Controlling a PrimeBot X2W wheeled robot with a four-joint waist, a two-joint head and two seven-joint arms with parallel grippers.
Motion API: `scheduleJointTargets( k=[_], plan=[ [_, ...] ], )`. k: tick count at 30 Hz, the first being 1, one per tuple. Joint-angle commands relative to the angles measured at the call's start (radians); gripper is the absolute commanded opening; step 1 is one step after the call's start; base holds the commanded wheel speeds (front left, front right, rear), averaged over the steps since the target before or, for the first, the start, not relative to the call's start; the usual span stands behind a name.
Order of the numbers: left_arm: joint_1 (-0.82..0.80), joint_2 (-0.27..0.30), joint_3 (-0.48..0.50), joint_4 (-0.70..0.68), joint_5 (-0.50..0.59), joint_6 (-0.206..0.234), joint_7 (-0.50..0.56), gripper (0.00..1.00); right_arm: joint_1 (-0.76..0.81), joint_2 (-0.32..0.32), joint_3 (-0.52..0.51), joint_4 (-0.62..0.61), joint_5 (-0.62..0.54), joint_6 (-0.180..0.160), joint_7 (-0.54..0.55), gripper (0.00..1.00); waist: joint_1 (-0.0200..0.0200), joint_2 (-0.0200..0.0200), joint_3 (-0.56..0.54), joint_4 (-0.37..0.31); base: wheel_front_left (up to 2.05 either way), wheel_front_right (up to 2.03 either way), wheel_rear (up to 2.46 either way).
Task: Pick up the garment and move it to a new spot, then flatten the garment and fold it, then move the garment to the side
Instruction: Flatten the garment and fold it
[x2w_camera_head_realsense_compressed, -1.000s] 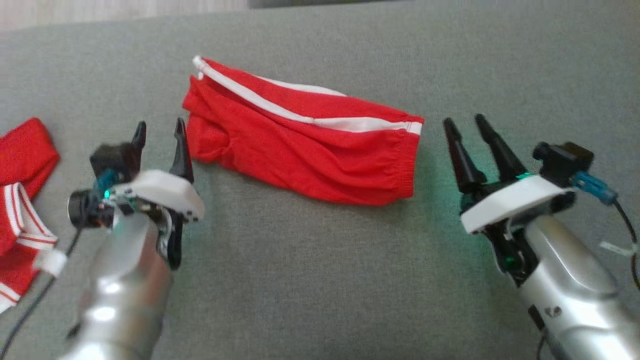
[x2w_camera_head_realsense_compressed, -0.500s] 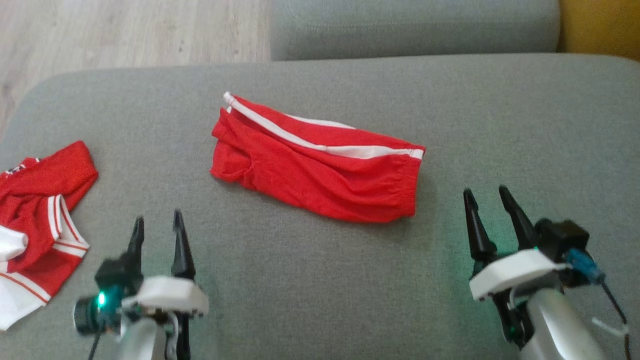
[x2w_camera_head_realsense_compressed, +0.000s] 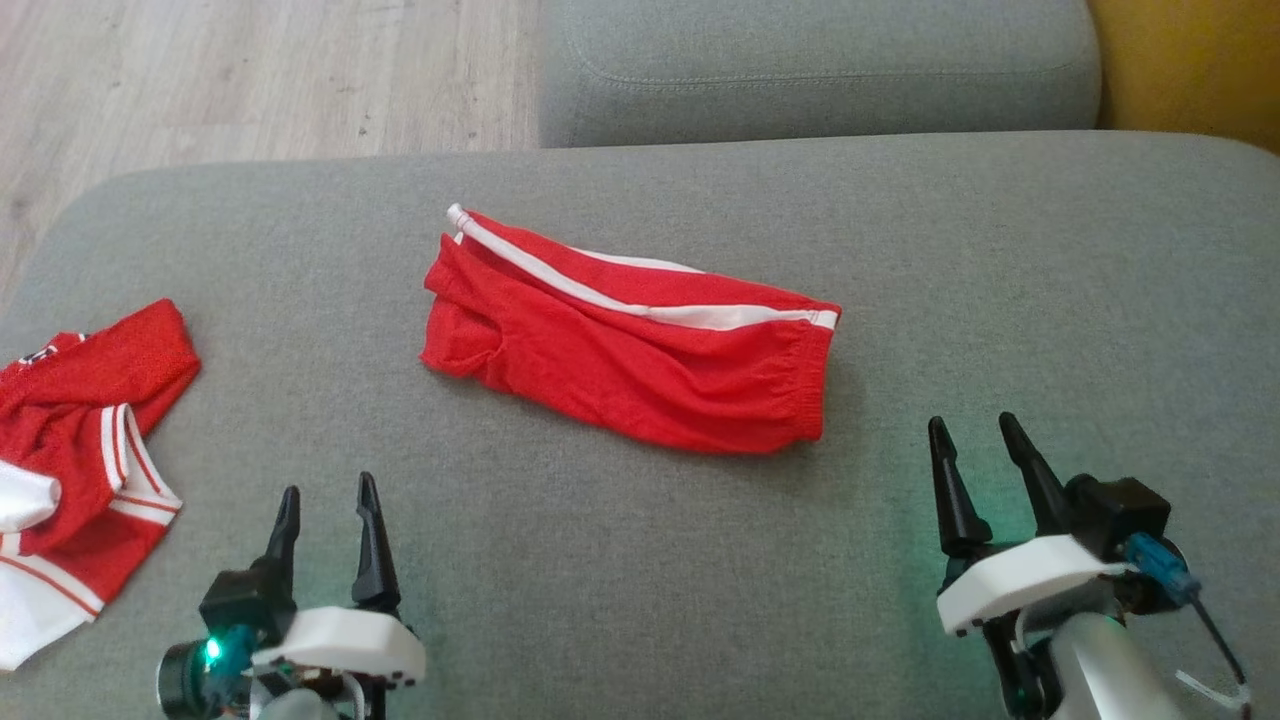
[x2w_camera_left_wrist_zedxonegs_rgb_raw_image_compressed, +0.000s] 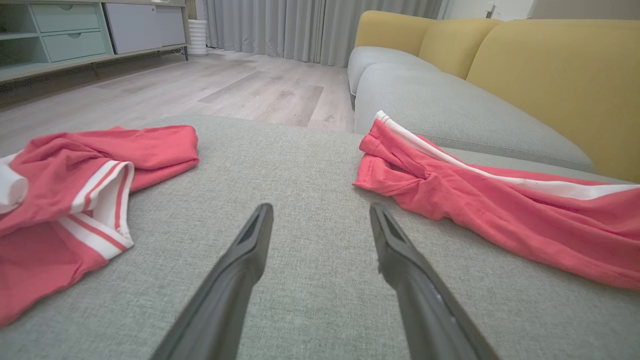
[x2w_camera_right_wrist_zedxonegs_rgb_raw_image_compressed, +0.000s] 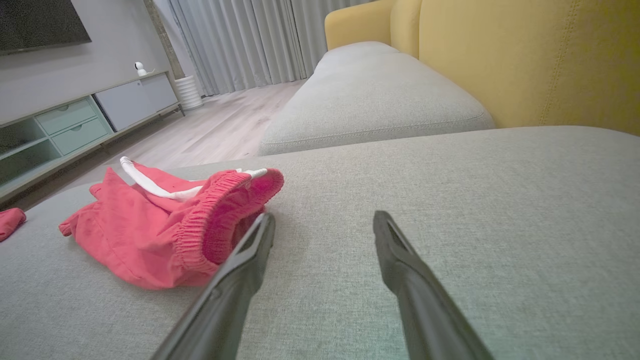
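**Item 1:** red shorts (x2w_camera_head_realsense_compressed: 630, 350), white side stripe, doubled lengthwise. Rumpled and untouched at the middle of the grey seat cushion (x2w_camera_head_realsense_compressed: 640, 580). Long axis crosswise to the robot, slanting from the leg hems at far left to the elastic waistband (x2w_camera_head_realsense_compressed: 805, 385) at near right.

**Item 2:** left gripper (x2w_camera_head_realsense_compressed: 328, 485). Fingers spread wide, nothing between them. Sits nearer the robot than the hem end and a little to its left.

**Item 3:** right gripper (x2w_camera_head_realsense_compressed: 970, 420). Also spread wide and empty. Sits past the waistband end, off to its right.

**Relation:** shorts ahead of both grippers and between them, one end toward each. Waistband corner probably the closer reach, so the right arm is judged nearer.

**Item 4:** red jersey (x2w_camera_head_realsense_compressed: 90, 440), white trim, crumpled at the cushion's left edge, well apart from the shorts.

**Views:**
- Head view gives the whole outline and slant.
- Left wrist view gives the hem end ahead-right and the jersey ahead-left, with bare cushion straight between the fingers.
- Right wrist view gives the waistband end-on, its gathered elastic and stacked layers showing. The waistband is just beside one finger; there is no contact.

**Status, judged:** flattening and move to the side outstanding; whether the fold has been made cannot be told.
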Motion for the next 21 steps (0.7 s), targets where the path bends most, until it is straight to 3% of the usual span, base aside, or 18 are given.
scheduleJointTargets(
  k=[1, 7, 12, 21],
  plan=[
    [-0.038, 0.005, 0.022, -0.031, -0.008, 0.002, -0.009, 1.00, -0.034, 0.011, 0.027, -0.033, -0.006, -0.001, -0.006, 1.00, 0.0000, -0.0001, 0.005, 0.002, 0.00, 0.00, 0.00],
    [-0.041, 0.005, -0.003, -0.032, -0.024, 0.003, -0.009, 1.00, -0.048, 0.014, 0.035, -0.034, 0.003, -0.001, -0.006, 1.00, 0.0000, -0.0001, 0.021, 0.013, 0.00, 0.00, 0.00],
    [-0.088, 0.005, -0.027, -0.024, -0.024, -0.028, -0.009, 1.00, -0.065, 0.014, 0.040, -0.045, 0.004, -0.001, -0.006, 1.00, 0.0000, -0.0001, 0.052, 0.014, 0.00, 0.00, 0.00],
    [-0.400, 0.005, -0.050, 0.120, -0.044, -0.070, -0.009, 1.00, -0.134, 0.013, 0.064, -0.078, -0.001, -0.001, -0.006, 1.00, 0.0000, -0.0001, 0.175, -0.042, 0.00, 0.00, 0.00]
  ],
)
